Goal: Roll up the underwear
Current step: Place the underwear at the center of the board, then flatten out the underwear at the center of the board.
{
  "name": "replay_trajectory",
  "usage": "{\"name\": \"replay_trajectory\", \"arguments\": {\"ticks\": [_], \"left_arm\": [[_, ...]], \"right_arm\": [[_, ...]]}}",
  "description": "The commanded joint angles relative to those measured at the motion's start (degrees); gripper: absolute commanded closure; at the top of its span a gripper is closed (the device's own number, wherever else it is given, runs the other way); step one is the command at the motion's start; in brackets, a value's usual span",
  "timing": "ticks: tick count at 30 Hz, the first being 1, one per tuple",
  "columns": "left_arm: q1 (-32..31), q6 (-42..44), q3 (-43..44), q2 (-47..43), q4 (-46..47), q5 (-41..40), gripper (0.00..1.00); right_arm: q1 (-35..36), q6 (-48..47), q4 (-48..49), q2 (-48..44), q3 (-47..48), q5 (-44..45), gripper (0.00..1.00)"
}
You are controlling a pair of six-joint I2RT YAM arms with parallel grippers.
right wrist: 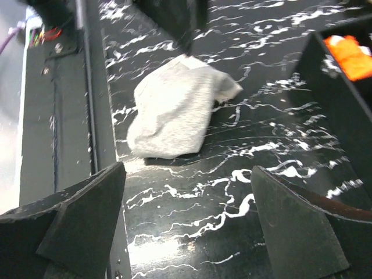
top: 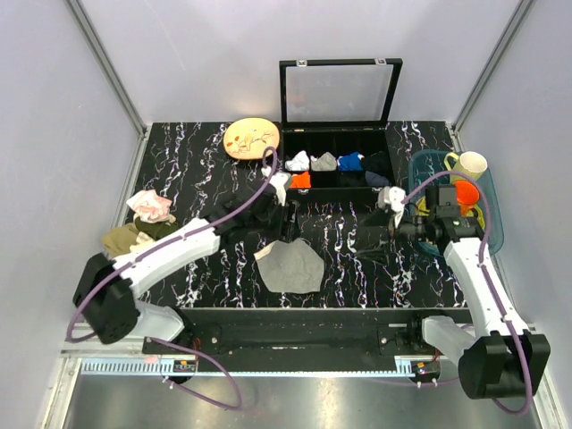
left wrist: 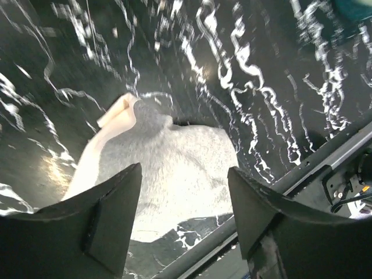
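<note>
Two arms over a black marbled counter (top: 206, 161).

Top view:
- A divided box (top: 338, 134) stands at the back with its lid up and small cloths in its cells.
- The underwear (top: 289, 266) lies flat on the counter, nearer the arm bases than the box and well apart from it. It is grey, unrolled, roughly five-sided.
- The left hand (top: 288, 231) sits between the box and the underwear, at the cloth's far edge. Cannot tell its opening or any contact from here.
- The right hand (top: 374, 238) is also on the near side of the box, below its right end, dark. Its opening is not readable here.
- A wooden plate (top: 251, 138) is just left of the box; a teal basket (top: 420, 163) with a cup (top: 471, 164) is to its right.
- Far left of the box lie a pink-and-white cloth (top: 150, 206) and olive and tan cloths (top: 134, 237).

Left wrist view:
- The left hand (left wrist: 185, 174) is spread wide and grips nothing.
- The underwear (left wrist: 168, 168) lies below the gap, with a paler cream edge folded up at its far corner.

Right wrist view:
- The right hand (right wrist: 187, 170) is wide apart and empty.
- The underwear (right wrist: 174, 110) lies ahead of it on the counter.
- A corner of the box (right wrist: 325, 75) is at the right, with an orange cloth (right wrist: 349, 49) inside.
- The left hand's dark tip (right wrist: 187, 35) stands at the cloth's top edge; contact unclear.
</note>
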Motion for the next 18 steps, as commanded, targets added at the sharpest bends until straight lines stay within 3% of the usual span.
{"name": "replay_trajectory", "arguments": {"ticks": [1,4,8,10,14,18], "left_arm": [[0.24,17.70,6.80,-11.70,-0.12,-5.82,0.29],[0.24,21.85,1.11,-19.60,-0.66,-11.33,0.23],[0.33,19.22,-6.29,-31.12,-5.39,-24.43,0.20],[0.33,18.95,-7.87,-37.88,-7.85,-29.79,0.15],[0.33,19.91,-12.09,-47.73,-5.85,-29.03,0.11],[0.41,20.01,-15.96,-52.05,-4.96,-28.32,0.11]], "right_arm": [[10.49,-9.55,-2.26,0.43,-1.68,4.55,0.03],[18.15,-9.90,0.65,2.10,-2.47,12.37,0.05],[33.69,-13.59,1.01,7.01,-0.73,24.33,0.10],[37.59,-15.09,0.83,11.40,0.77,28.81,0.16],[45.94,-14.39,4.60,19.31,4.46,35.85,0.23],[51.92,-12.28,10.48,26.43,5.53,46.28,0.25]]}}
